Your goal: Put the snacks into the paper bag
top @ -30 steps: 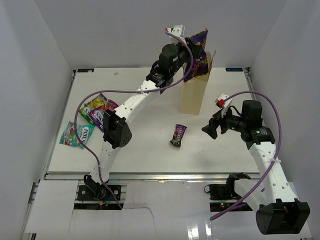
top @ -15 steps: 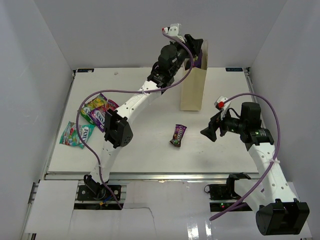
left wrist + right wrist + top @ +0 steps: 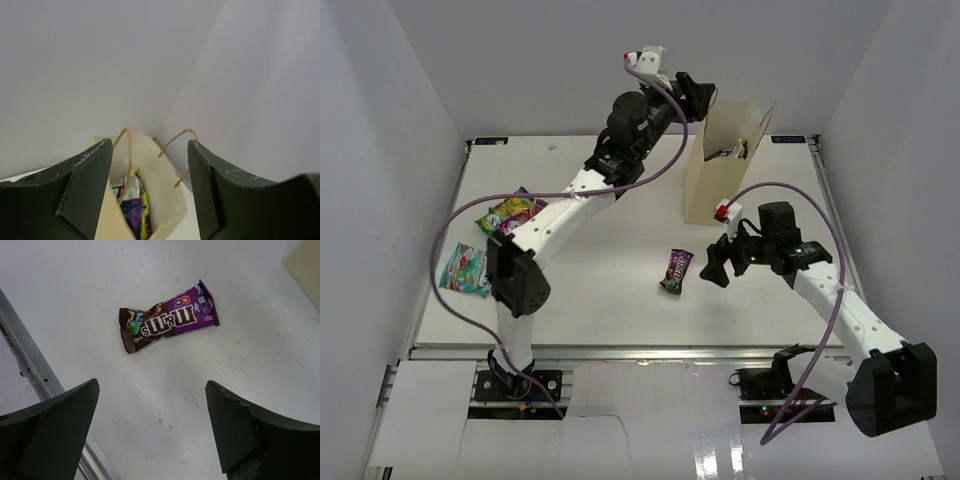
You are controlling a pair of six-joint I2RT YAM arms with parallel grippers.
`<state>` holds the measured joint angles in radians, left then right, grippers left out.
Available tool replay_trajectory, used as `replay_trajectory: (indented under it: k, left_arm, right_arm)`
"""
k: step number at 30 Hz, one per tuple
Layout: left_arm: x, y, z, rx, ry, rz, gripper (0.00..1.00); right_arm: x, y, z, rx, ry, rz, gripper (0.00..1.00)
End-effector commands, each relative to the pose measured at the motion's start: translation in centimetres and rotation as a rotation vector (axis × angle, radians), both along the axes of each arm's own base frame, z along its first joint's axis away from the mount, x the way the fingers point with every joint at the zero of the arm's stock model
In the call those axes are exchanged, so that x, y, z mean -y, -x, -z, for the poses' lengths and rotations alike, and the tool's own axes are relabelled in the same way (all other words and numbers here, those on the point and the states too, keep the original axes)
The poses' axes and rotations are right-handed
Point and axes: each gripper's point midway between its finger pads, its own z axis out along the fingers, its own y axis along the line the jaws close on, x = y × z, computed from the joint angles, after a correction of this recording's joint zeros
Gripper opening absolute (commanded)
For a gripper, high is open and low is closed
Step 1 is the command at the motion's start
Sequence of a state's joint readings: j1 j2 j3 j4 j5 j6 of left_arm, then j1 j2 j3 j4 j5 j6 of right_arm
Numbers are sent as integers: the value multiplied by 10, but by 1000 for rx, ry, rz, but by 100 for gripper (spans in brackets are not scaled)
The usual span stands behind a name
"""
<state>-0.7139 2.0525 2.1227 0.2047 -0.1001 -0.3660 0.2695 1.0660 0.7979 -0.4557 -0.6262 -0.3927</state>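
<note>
Left claw [image 3: 703,97] is up high, just left of the paper bag [image 3: 718,180] mouth, spread, holding nothing. In the left wrist view its two fingers [image 3: 85,190] frame the open bag [image 3: 167,200] below them, both loop handles standing up. Large purple packet [image 3: 134,216] is already inside the bag, standing on edge against the near wall.

The bag stands upright at the far side of the table [image 3: 620,310], right of centre, mouth open.

Right claw [image 3: 713,268] hangs low over the table, near the bag's base and just right of the small brown packet [image 3: 676,270]. It is spread wide and empty, not touching the packet. In the right wrist view the brown packet [image 3: 167,322] lies flat on the table beyond the fingertips [image 3: 70,415], label up, long side slanted.

Three packets lie at the left edge of the table, well apart from the bag: the green-yellow packet, the pink multicolour candy bag [image 3: 515,212], partly covered by the left arm, and nearer the bases the teal-white packet [image 3: 463,270]. All lie flat.
</note>
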Motion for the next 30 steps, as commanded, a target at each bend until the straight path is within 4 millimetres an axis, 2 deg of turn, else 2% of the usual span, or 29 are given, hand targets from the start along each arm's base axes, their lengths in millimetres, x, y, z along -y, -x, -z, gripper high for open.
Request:
replay_trajectory:
  k: [1, 2, 3, 4, 5, 6, 7, 8, 9, 10, 11, 12, 13, 14, 15, 17, 19, 20, 22, 23, 24, 25, 27, 28, 30]
  left_arm:
    - [-69, 71, -81, 144, -8, -62, 72]
    - [-96, 83, -62, 92, -44, -119, 73]
    - [-110, 91, -50, 62, -70, -150, 74]
    - [-123, 96, -27, 2, -121, -180, 80]
    - [-144, 111, 1, -60, -158, -211, 83]
    - [-164, 115, 20, -117, -172, -280, 84]
    - [-177, 123, 55, -221, -220, -302, 86]
    - [-190, 132, 75, -281, -231, -323, 87]
    - [-215, 149, 100, -337, -233, -372, 87]
    - [-227, 159, 117, -386, -231, -392, 87]
    - [-237, 173, 141, -480, -207, -406, 88]
    - [-254, 191, 158, -518, -183, -422, 89]
    - [-263, 200, 169, -549, -157, -437, 93]
    - [-271, 211, 182, -610, -101, -449, 98]
    - [-282, 226, 194, -628, -62, -450, 98]
    - [-293, 239, 209, -683, 15, -469, 98]
    - [-306, 251, 222, -708, 52, -494, 98]
    - [-310, 254, 227, -721, 59, -507, 98]
    - [-316, 258, 232, -743, 95, -531, 98]
    - [-320, 259, 239, -759, 83, -553, 98]
    - [-322, 259, 242, -773, 101, -569, 98]
    - [-323, 260, 246, -785, 99, -581, 98]
    - [-323, 258, 257, -809, 87, -604, 98]
    - [-322, 257, 259, -822, 101, -610, 98]
    - [-319, 256, 269, -848, 78, -616, 98]
  right_arm:
    - [2, -32, 14, -82, 19, 324, 93]
    - [-1, -35, 25, -124, 35, 395, 96]
    - [-8, -34, 29, -218, -17, 483, 98]
    - [-12, -39, 31, -236, -35, 527, 98]
    - [-22, -37, 42, -294, -30, 532, 96]
    - [-29, -38, 46, -353, -55, 577, 95]
    - [-37, -41, 61, -393, -35, 596, 95]
    - [-42, -43, 65, -414, -29, 601, 95]
    - [-50, -50, 63, -431, -36, 612, 95]
    - [-54, -52, 69, -448, -19, 614, 95]
    - [-62, -50, 87, -496, 19, 602, 98]
    - [-69, -52, 93, -507, 28, 583, 94]
    - [-76, -58, 92, -512, 30, 581, 93]
    - [-79, -55, 112, -549, 78, 586, 88]
    - [-83, -55, 117, -555, 95, 579, 85]
    - [-82, -60, 128, -516, 164, 609, 83]
    - [-78, -60, 135, -479, 211, 632, 75]
    - [-71, -59, 141, -463, 242, 650, 63]
    - [-65, -57, 147, -434, 277, 657, 48]
    - [-58, -57, 151, -405, 308, 661, 33]
    - [-56, -57, 152, -396, 317, 654, 27]
    - [-54, -58, 149, -374, 325, 649, 24]
    - [-53, -59, 141, -324, 337, 579, 11]
    - [-62, -58, 126, -300, 290, 516, 9]
    - [-74, -50, 108, -216, 281, 280, 8]
